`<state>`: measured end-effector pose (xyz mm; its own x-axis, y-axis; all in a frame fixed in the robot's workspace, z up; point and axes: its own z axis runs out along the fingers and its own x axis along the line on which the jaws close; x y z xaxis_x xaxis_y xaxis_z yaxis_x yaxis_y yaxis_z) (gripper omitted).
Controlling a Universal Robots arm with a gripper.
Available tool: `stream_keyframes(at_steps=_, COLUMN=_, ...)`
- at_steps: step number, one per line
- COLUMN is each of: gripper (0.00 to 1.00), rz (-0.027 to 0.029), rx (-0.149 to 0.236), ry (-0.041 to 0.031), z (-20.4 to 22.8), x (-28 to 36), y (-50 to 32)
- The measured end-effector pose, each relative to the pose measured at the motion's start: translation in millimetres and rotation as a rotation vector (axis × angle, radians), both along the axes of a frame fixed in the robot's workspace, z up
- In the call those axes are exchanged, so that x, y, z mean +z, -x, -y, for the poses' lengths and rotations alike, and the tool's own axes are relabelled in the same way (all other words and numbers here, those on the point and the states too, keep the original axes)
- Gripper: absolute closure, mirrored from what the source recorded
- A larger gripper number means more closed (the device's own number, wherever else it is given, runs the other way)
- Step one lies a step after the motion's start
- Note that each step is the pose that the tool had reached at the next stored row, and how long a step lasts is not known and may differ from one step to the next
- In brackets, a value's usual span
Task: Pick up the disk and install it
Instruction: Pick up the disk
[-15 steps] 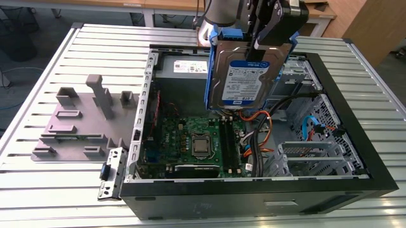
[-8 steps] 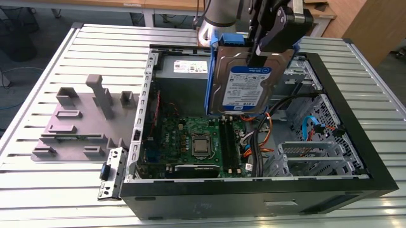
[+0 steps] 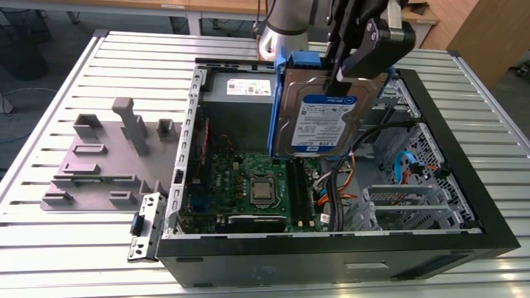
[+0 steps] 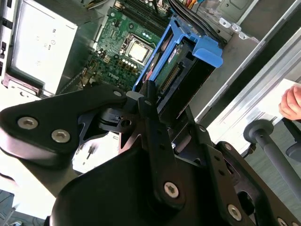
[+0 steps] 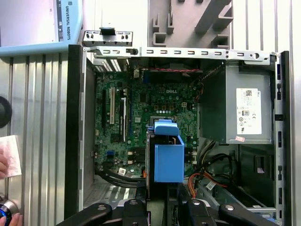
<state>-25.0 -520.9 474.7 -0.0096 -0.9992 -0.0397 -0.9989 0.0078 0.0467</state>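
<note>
Open PC case (image 3: 290, 261) lies on its side on the worktop (image 3: 74, 248), side panel off. Inside:
- Grey PSU (image 3: 240, 93) w/ white sticker, at the far end in the exterior view.
- Green motherboard (image 3: 240, 180) w/ bare CPU (image 3: 263, 192), across the case bottom.
- Black, orange & blue cables (image 3: 331, 189), toward the exterior view's right.
- Perforated metal drive cage (image 3: 406, 208), in the near corner on that side.

Disk (image 3: 319, 121) isn't seated. It hangs upright, a bit tilted, above the motherboard, between PSU & cage. Its white-and-blue label faces the exterior cam, w/ a blue rail down one edge. Claw (image 3: 339, 77) is clamped tight on the disk's upper end, by the blue plastic.

In both wrist views the disk (image 4: 181, 61) (image 5: 168, 160) shows end-on in its blue carrier, w/ the board beyond it.

Worktop is ribbed silver aluminium slats. On the exterior view's left, near the case, a grey plastic fixture (image 3: 99, 161) w/ posts & slots lies flat. A small metal bracket (image 3: 143, 230) w/ blue tab sits just beside the case's near corner.

Wood-coloured furniture (image 3: 480, 31) stands behind, over a dark floor (image 3: 49, 37). A person's hand (image 4: 291, 101) is beyond the worktop edge in the second wrist view.
</note>
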Motion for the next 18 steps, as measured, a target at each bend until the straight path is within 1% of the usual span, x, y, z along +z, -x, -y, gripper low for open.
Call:
stream_keyframes(at_steps=4, gripper=0.65, rz=0.0, rx=0.0, ry=-0.0001, z=6.1, x=-0.3, y=0.0)
stream_keyframes(at_steps=18, gripper=0.65, rz=0.0, rx=0.0, ry=-0.0001, z=31.3, x=-1.6, y=-0.1)
